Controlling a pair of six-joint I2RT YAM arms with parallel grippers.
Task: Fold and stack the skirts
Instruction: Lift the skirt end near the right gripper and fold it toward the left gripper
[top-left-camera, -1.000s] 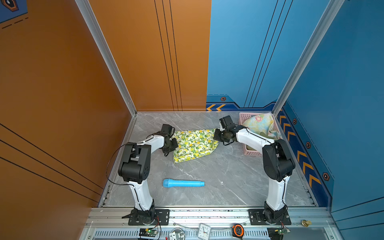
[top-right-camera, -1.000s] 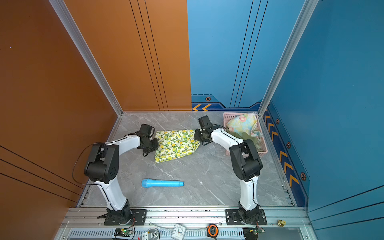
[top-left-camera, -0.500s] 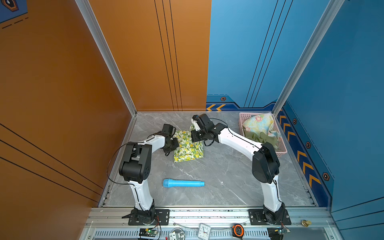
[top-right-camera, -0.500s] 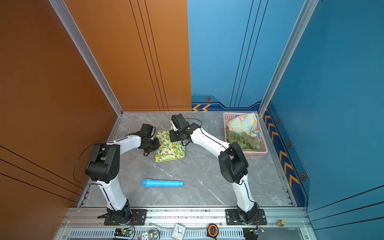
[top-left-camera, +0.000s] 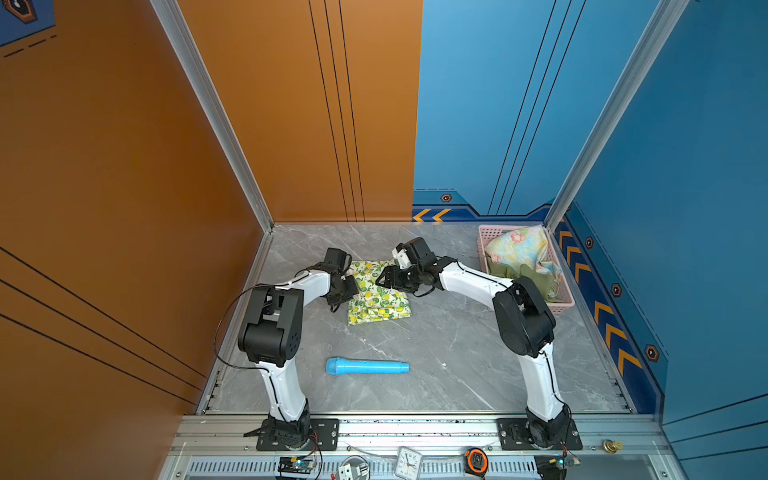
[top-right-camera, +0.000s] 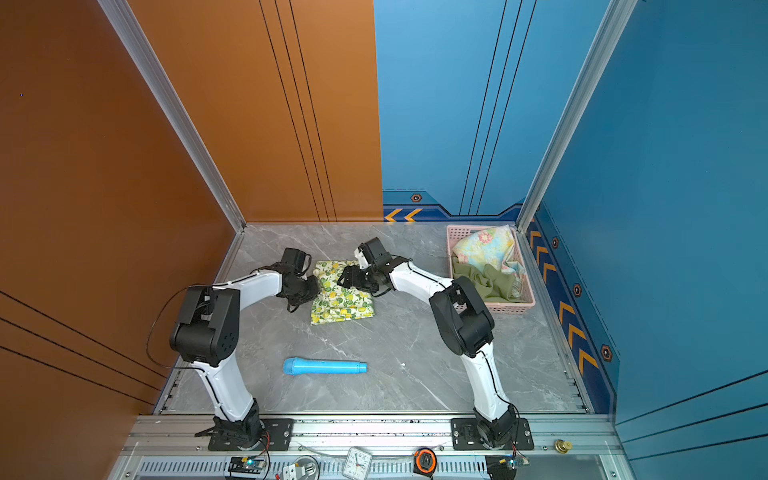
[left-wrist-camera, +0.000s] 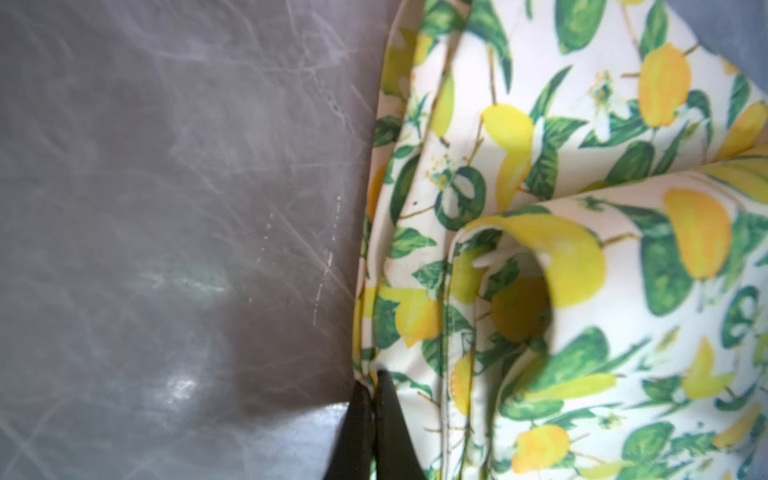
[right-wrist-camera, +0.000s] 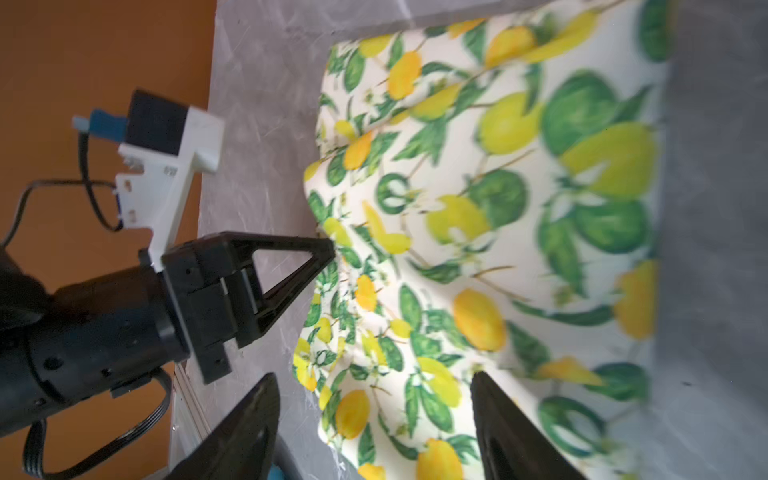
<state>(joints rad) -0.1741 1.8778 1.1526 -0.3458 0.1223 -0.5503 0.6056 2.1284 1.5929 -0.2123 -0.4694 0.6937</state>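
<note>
The lemon-print skirt (top-left-camera: 376, 297) (top-right-camera: 340, 297) lies folded over on the grey table between the arms. My left gripper (top-left-camera: 353, 286) (left-wrist-camera: 372, 380) is shut on its left edge, low at the table. Just above the skirt's far part my right gripper (top-left-camera: 384, 278) (right-wrist-camera: 374, 378) hangs open, with the skirt (right-wrist-camera: 498, 228) beneath and nothing held between its fingers. The right wrist view also shows the left gripper (right-wrist-camera: 328, 249) pinching the cloth edge. The pastel floral skirt (top-left-camera: 517, 247) and the olive skirt (top-left-camera: 528, 276) lie bunched in the basket.
The pink lattice basket (top-left-camera: 557, 306) stands at the back right by the blue wall. A light blue cylinder (top-left-camera: 368, 367) lies on the table in front of the skirt. A clock (top-left-camera: 408, 461) and a tape measure (top-left-camera: 476, 459) sit on the front rail.
My right gripper carried the lemon skirt's right side over to the left, folding it in half, then opened and let go. The left gripper has kept its hold and place.
</note>
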